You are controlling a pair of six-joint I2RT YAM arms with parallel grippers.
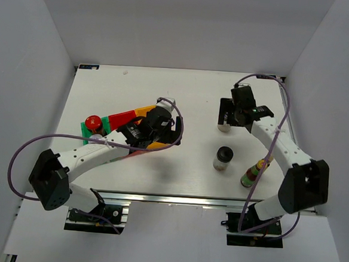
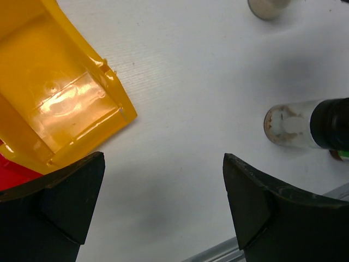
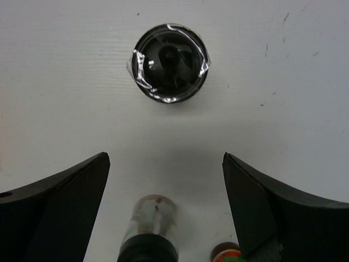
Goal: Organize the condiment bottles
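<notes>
My left gripper (image 1: pixel 170 129) hangs open and empty over bare table by the bins; in its wrist view (image 2: pixel 163 158) nothing lies between the fingers. My right gripper (image 1: pixel 231 118) is open and empty (image 3: pixel 166 158), above a dark-lidded jar (image 1: pixel 224 128) whose film-wrapped lid shows from above (image 3: pixel 170 63). A black-lidded jar (image 1: pixel 223 158) stands nearer (image 3: pixel 150 226), (image 2: pixel 300 124). The slim sauce bottle (image 1: pixel 252 172) stands right of it; only its base shows in the right wrist view (image 3: pixel 226 254). A red-lidded jar (image 1: pixel 92 122) sits in the green bin (image 1: pixel 85 129). The pale thing beyond the yellow bin is part of my left gripper.
Green, red (image 1: pixel 120 116) and yellow (image 1: pixel 144 111) bins lie side by side under my left arm; the yellow bin's corner (image 2: pixel 65 103) is left of my left fingers. A metal rail (image 1: pixel 175 200) runs along the near table edge. White walls enclose the table.
</notes>
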